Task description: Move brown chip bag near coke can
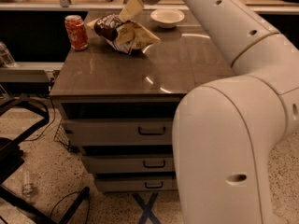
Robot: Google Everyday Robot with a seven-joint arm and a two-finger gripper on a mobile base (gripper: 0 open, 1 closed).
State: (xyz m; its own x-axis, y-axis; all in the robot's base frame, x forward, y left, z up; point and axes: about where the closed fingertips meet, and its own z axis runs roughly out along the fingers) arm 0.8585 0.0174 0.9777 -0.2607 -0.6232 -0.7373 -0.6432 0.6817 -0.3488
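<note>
The brown chip bag lies crumpled on the counter top, its dark brown end toward the left and its pale tan part to the right. The coke can stands upright at the counter's far left corner, a short gap to the left of the bag. My gripper hangs just above the bag's top edge, at the end of the white arm that reaches in from the right. Whether it touches the bag cannot be told.
A small white bowl sits behind and to the right of the bag. The counter tops a cabinet with three drawers. A clear bottle shows at the left edge. My white arm fills the right side.
</note>
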